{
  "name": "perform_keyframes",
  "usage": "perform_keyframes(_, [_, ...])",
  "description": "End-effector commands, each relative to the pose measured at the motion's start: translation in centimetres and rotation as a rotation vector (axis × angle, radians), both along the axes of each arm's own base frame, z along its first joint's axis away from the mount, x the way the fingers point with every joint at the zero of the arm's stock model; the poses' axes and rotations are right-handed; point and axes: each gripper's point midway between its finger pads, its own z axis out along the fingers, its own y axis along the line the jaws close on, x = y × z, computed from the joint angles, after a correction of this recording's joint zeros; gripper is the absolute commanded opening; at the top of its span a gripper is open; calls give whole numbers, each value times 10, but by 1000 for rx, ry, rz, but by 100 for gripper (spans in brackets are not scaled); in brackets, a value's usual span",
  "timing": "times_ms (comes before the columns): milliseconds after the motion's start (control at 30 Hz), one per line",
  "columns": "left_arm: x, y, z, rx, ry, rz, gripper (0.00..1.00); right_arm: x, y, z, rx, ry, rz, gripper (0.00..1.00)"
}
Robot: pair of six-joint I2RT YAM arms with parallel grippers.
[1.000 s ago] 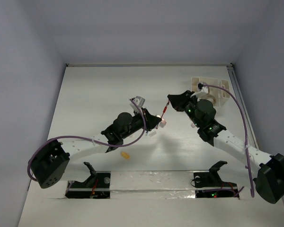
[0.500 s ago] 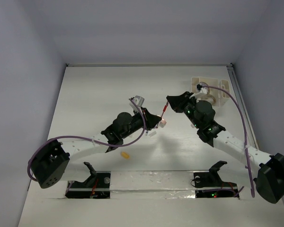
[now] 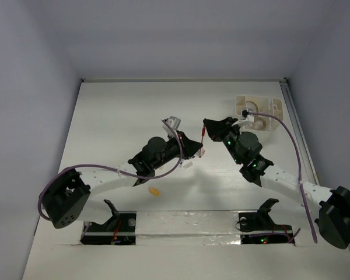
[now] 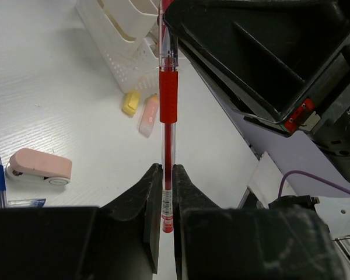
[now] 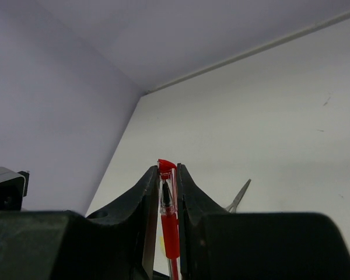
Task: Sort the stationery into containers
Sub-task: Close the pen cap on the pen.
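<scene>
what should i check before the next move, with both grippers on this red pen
1. Right gripper clamped on the red pen at its capped end: ok.
2. Left gripper free of the pen: not ok, shut on its other end.
3. Pen straight between the two grippers: ok.
4. Free slot in the white organiser: cannot tell, the arm and cable cover part of it.
5. Yellow block and pink block apart from the pen: ok, both lie on the table beside the organiser.
</scene>
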Motion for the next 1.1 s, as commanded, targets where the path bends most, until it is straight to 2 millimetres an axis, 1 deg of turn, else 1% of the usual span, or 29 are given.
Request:
perform_keyframes(0, [7,-11,60,-146,-105,-6,0,-6,6,13,40,-50,3,0])
perform_keyframes(33, [7,-11,61,-150,-106,-6,0,-8,9,13,40,-50,10,0])
perform_keyframes(100, [8,-11,64,-154,-115,-3,0,-8,9,10,22,-45,9,0])
perform_keyframes(133, [8,-11,66,-156,-119,-2,0,-11,12,7,13,-40,21,0])
perform_keyframes(200, [8,-11,71,-154,-135,-1,0,-11,12,-2,-13,-25,24,0])
perform_keyframes(233, [9,-10,74,-155,-141,2,0,-15,15,-8,-36,-20,37,0])
perform_keyframes(267, [9,-8,82,-161,-156,6,0,-16,13,-13,-53,-9,36,0])
perform_keyframes(333, [10,-5,85,-142,-171,22,0,-18,11,-24,-94,7,37,0])
perform_keyframes(367, [9,-2,92,-150,-186,28,0,-21,9,-28,-114,13,40,0])
perform_keyframes(433, [10,1,96,-136,-204,40,0,-25,7,-35,-152,21,54,0])
perform_keyframes(567, [8,6,114,-139,-237,45,0,-34,2,-53,-223,67,80,0])
perform_keyframes(633, [8,7,117,-133,-242,47,0,-39,3,-54,-237,70,107,0])
perform_keyframes(667, [8,8,122,-138,-253,48,0,-42,3,-59,-254,85,119,0])
perform_keyframes(767, [5,5,130,-152,-264,29,0,-49,8,-65,-273,116,170,0])
perform_keyframes(900, [5,2,136,-167,-272,16,0,-60,17,-72,-255,146,243,0])
perform_keyframes(933, [6,3,138,-167,-276,24,0,-62,18,-78,-249,163,251,0])
perform_keyframes(967, [5,5,145,-175,-288,30,0,-63,18,-81,-245,169,255,0])
perform_keyframes(1033, [9,9,148,-160,-306,46,0,-69,22,-87,-230,187,278,0])
perform_keyframes(1067, [11,13,157,-167,-321,55,0,-71,21,-95,-232,200,281,0])
